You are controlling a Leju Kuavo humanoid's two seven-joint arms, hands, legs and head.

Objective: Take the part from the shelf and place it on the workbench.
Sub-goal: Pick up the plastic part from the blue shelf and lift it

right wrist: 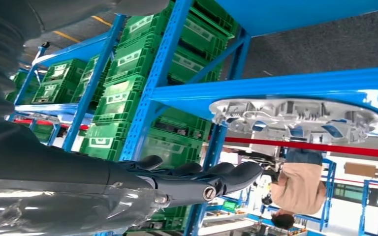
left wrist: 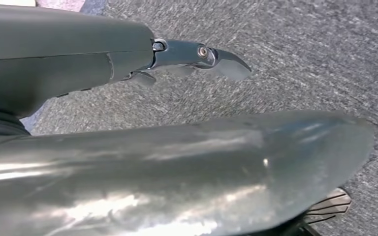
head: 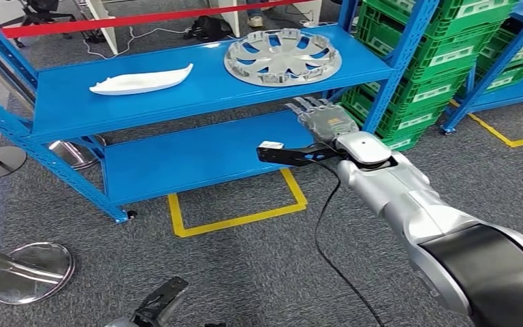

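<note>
A silver wheel cover [head: 282, 56] lies flat on the right half of the blue shelf's top board [head: 177, 95]. A white, boat-shaped plastic part [head: 141, 80] lies on the left half. My right hand [head: 317, 114] reaches forward with its fingers stretched out and holds nothing. It hangs just in front of the board's front edge, slightly below the wheel cover. The right wrist view shows the wheel cover [right wrist: 295, 118] beyond the extended fingers [right wrist: 226, 177]. My left hand [head: 160, 303] hangs low over the carpet with nothing in it, and one finger [left wrist: 202, 53] sticks out straight.
Stacked green crates [head: 436, 54] fill the rack to the right of the shelf. A lower blue board [head: 197, 153] sits under the top one. Yellow floor tape [head: 238, 218], two stanchion bases [head: 34, 272] and a red barrier band [head: 143, 17] surround the area. A person [right wrist: 295, 189] stands behind the shelf.
</note>
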